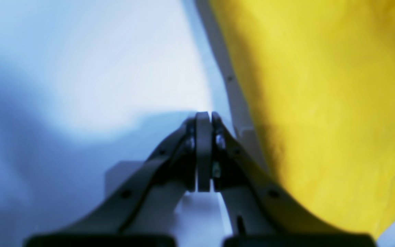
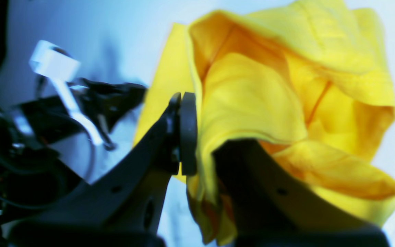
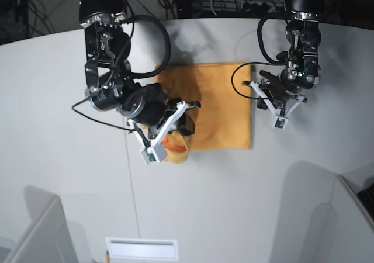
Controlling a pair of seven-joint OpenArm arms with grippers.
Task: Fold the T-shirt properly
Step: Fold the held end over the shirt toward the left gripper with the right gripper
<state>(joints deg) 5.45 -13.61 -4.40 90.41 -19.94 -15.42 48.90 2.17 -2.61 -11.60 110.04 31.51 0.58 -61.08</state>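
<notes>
The light-orange T-shirt (image 3: 219,102) lies partly folded on the white table (image 3: 58,128) in the base view. My right gripper (image 3: 184,116) is shut on the shirt's lower left part and holds bunched cloth (image 3: 174,145) up off the table. In the right wrist view the cloth (image 2: 269,96) drapes over the right gripper (image 2: 189,103), hiding one finger. My left gripper (image 3: 264,79) is just past the shirt's right edge. In the left wrist view the left gripper (image 1: 204,116) is shut and empty, with the shirt (image 1: 321,103) beside it on the right.
Grey dividers stand at the table's near corners (image 3: 35,228) (image 3: 330,216). A white slot plate (image 3: 140,248) lies at the front edge. Cables hang behind the arms' bases (image 3: 193,0). The other arm's white camera mount (image 2: 55,65) shows in the right wrist view.
</notes>
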